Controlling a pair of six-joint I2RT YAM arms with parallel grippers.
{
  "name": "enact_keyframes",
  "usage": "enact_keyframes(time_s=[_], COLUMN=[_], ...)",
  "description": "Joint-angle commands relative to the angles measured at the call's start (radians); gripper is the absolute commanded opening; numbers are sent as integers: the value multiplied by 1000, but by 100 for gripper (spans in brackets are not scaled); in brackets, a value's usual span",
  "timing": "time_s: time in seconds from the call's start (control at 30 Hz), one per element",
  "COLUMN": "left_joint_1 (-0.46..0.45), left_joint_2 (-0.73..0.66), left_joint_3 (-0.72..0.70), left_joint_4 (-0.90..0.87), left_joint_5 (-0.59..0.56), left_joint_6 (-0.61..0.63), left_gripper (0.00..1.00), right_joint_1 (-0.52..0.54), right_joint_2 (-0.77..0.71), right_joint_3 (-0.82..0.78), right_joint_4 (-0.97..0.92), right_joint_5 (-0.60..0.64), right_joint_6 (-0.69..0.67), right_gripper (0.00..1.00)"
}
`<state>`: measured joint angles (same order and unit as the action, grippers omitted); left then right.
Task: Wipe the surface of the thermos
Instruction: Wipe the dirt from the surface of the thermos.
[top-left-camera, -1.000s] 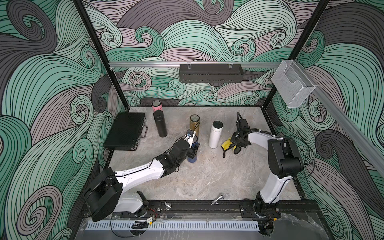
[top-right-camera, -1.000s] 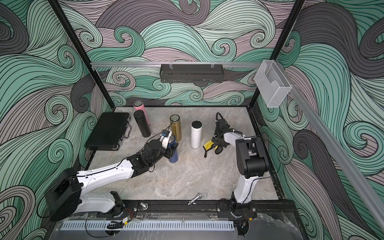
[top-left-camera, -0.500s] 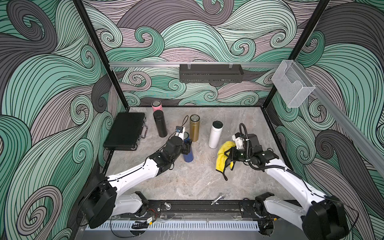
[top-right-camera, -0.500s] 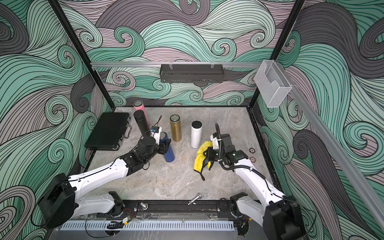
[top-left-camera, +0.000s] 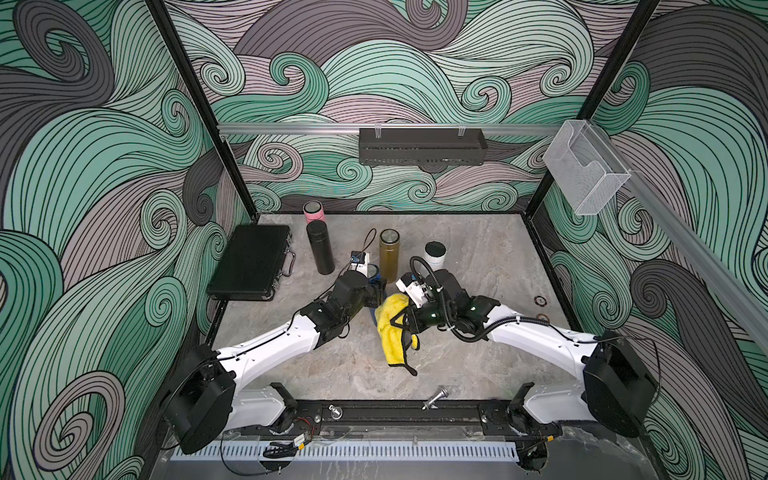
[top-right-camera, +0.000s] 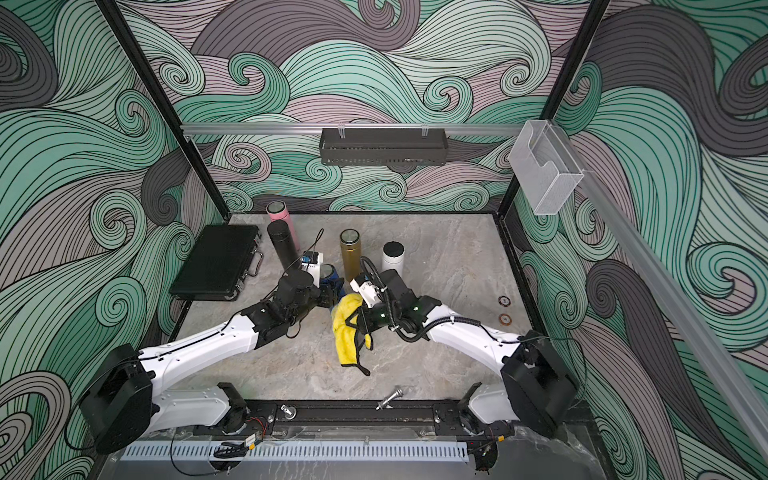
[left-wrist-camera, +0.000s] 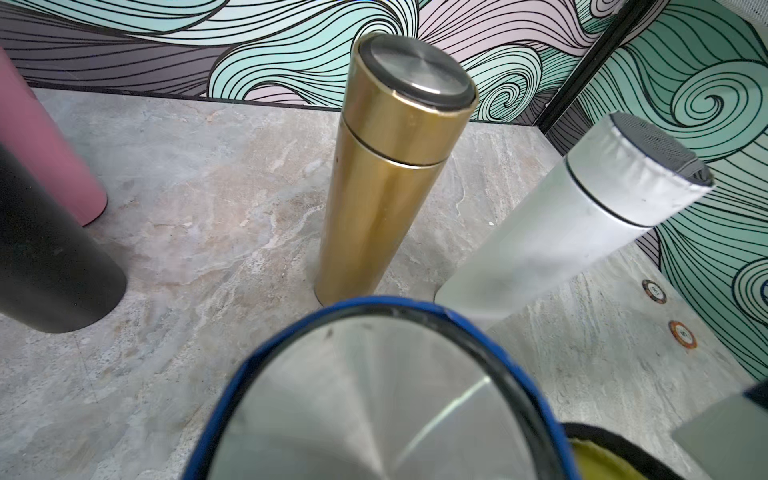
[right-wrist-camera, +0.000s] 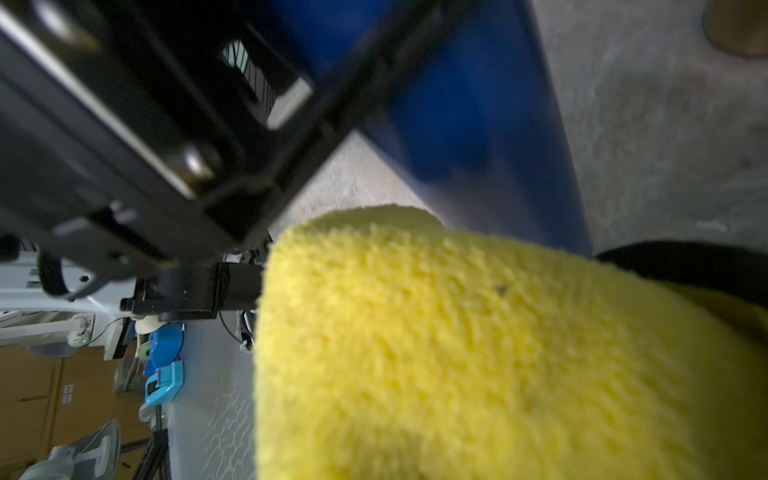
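The blue thermos (top-right-camera: 336, 284), capped with a brushed steel lid (left-wrist-camera: 374, 399), is seen upright near the middle of the table (top-left-camera: 478, 257). A fluffy yellow cloth (top-left-camera: 392, 328) with dark edging is bunched right against its side (right-wrist-camera: 469, 124), the loose end left hanging downward.

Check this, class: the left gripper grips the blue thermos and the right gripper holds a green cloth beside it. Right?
No: the cloth is yellow, not green, as the right wrist view shows. The left gripper grips the blue thermos and the right gripper holds the cloth beside it.
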<state>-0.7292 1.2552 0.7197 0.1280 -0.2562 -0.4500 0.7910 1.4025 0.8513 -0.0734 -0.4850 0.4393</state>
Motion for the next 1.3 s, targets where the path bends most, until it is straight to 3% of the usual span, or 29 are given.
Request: enact_keyframes(time_s=[0.0, 0.23, 0.57, 0.8, 0.97, 1.1, 1.27], left_joint_1=[2, 2, 2, 2, 2, 2, 2], left_joint_2=[6, -26, -52, -69, -101, -125, -145], left_joint_3=[40, 29, 44, 125, 150, 147, 154], left_joint_4=[28, 20, -23, -217, -309, -326, -355], left_joint_5=[2, 2, -41, -170, -195, -198, -229], left_joint_6=[-39, -20, -36, -209, -341, -398, -434], left_gripper=[0, 0, 0, 0, 0, 0, 0], right_joint_1=[7, 13, 113, 190, 199, 213, 228], right_joint_2=[40, 140, 23, -12, 136, 220, 214], right_joint_3=[39, -1, -116, 22, 133, 137, 31], right_joint_4=[148, 127, 0, 117, 168, 199, 213], right_joint_5=[109, 185, 367, 548, 544, 519, 561], right_joint_6=[19, 85, 153, 133, 164, 201, 254], right_gripper=[0, 0, 0, 0, 0, 0, 0])
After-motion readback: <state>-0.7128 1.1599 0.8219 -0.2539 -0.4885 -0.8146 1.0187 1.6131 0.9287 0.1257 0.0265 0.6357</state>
